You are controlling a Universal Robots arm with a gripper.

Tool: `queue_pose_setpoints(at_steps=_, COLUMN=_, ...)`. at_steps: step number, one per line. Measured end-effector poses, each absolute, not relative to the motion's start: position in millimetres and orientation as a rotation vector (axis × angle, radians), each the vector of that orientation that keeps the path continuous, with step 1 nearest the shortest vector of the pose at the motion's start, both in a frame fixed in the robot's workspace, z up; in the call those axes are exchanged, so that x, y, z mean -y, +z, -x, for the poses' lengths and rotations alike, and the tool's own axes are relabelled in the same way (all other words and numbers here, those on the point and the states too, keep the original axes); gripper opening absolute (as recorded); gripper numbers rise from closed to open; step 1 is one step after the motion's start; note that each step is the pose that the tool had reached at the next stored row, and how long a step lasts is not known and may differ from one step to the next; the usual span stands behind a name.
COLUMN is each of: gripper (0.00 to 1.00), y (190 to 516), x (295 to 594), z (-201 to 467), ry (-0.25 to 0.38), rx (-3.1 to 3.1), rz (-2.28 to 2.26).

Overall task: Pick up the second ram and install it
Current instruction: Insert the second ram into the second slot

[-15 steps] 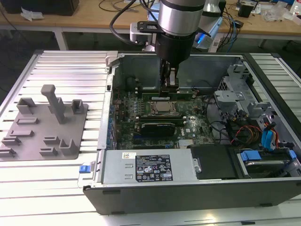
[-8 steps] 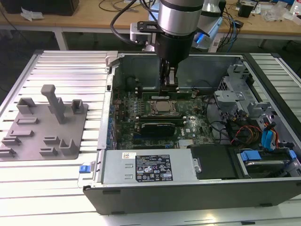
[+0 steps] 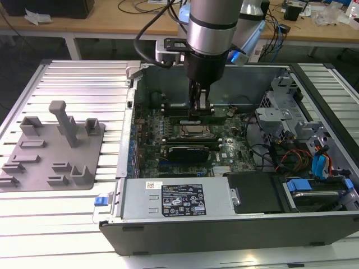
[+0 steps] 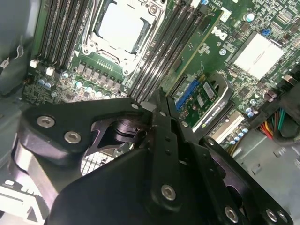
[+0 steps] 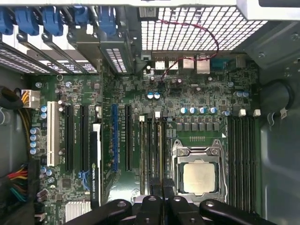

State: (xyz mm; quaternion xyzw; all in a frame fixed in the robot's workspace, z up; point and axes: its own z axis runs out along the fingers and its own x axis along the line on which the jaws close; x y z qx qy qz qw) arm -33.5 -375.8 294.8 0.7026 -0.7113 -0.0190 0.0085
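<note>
The second ram point(image 3: 221, 111) is a thin green stick held on edge in my gripper above the memory slots beside the processor socket point(image 3: 193, 131), inside the open computer case. In the second wrist view the second ram point(image 4: 197, 47) shows its green face running up to the fingertips. In the first wrist view the second ram point(image 5: 159, 150) is seen edge-on. My gripper point(image 3: 199, 109) reaches straight down into the case. In both wrist views the gripper point(image 4: 154, 104) point(image 5: 161, 183) has its black fingers pressed together on the stick's top edge.
A black expansion card point(image 3: 190, 150) lies across the board just in front of the socket. A grey fixture plate point(image 3: 53, 151) with blocks sits at the exterior view's left. The power supply point(image 3: 174, 199) spans the front, and a drive cage with cables point(image 3: 297, 140) fills the right.
</note>
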Motion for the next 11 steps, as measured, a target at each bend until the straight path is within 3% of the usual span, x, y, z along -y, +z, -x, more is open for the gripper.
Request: queue_pose_setpoints(at_steps=11, gripper=0.09, y=272.4, x=373.9, z=33.6, ry=-0.059, rx=2.222, rz=-2.195)
